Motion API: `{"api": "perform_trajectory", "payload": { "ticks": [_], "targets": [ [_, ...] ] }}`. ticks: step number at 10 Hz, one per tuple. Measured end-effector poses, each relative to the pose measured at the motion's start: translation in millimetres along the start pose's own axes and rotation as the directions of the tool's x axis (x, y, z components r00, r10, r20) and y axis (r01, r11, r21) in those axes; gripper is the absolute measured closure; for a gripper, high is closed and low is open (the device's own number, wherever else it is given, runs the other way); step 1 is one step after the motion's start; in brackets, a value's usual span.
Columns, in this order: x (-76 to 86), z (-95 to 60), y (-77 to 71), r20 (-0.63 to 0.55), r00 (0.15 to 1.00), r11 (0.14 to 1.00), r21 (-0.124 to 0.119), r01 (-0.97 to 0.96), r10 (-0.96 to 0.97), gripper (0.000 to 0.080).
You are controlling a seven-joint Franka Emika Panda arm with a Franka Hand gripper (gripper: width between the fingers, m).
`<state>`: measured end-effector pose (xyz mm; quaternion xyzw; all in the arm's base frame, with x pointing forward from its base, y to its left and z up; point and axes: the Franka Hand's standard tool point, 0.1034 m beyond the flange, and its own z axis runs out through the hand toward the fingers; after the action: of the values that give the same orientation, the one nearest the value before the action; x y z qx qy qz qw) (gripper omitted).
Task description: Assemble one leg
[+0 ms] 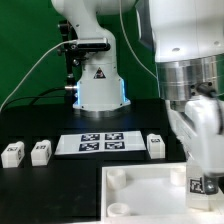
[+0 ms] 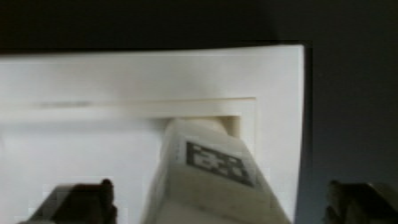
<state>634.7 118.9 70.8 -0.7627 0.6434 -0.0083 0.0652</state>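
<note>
A white leg (image 2: 214, 165) with a black-and-white tag stands upright in a corner of the large white tray-like top (image 2: 107, 100). My gripper (image 2: 222, 205) is around it. Both dark fingers (image 2: 80, 205) stand well apart from the leg's sides, so it is open. In the exterior view the gripper (image 1: 200, 172) hangs over the top's (image 1: 140, 190) corner on the exterior view's right, where the leg's tag (image 1: 206, 183) shows. Three more legs lie on the black table: two (image 1: 12, 152) (image 1: 40, 151) at the exterior view's left and one (image 1: 156, 145) beside the marker board.
The marker board (image 1: 98, 142) lies flat on the table in front of the robot's white base (image 1: 98, 85). Cables run behind the base. The top has raised rims and a round socket (image 1: 117, 176) at its far corner on the exterior view's left.
</note>
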Motion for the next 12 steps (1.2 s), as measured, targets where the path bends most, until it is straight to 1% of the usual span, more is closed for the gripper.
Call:
{"api": "perform_trajectory", "payload": {
  "ticks": [1,2,3,4,5,6,7,8,9,10,11,12],
  "targets": [
    [-0.4,0.4,2.1,0.000,0.978,0.978,-0.010,0.208,-0.208,0.0178],
    [-3.0,0.1,3.2,0.005,0.942,0.942,-0.025,0.335,-0.335,0.0156],
    [-1.7,0.3,3.1,0.005,0.922,0.922,-0.024,0.387,-0.387,0.0156],
    [-0.6,0.4,3.2,0.007,0.865,0.864,-0.024,0.502,-0.502,0.0150],
    [-0.5,0.5,3.3,0.009,0.819,0.818,-0.023,0.574,-0.574,0.0150],
    [-0.7,0.4,4.6,0.016,0.744,0.743,-0.040,0.668,-0.668,0.0150],
    [-1.6,-2.3,3.6,0.045,0.565,0.559,-0.104,0.823,-0.824,0.0150],
    [-2.4,-3.2,-1.0,0.068,0.518,0.508,-0.122,0.853,-0.853,0.0150],
    [-2.5,-2.3,-2.1,0.054,0.567,0.559,-0.119,0.821,-0.822,0.0267],
    [-2.6,-1.5,-1.1,0.051,0.603,0.595,-0.121,0.795,-0.796,0.0403],
    [-3.3,-1.4,-1.1,0.040,0.676,0.667,-0.125,0.734,-0.736,0.0403],
    [-3.5,-1.2,-0.8,0.030,0.752,0.744,-0.127,0.656,-0.659,0.0507]
  ]
}}
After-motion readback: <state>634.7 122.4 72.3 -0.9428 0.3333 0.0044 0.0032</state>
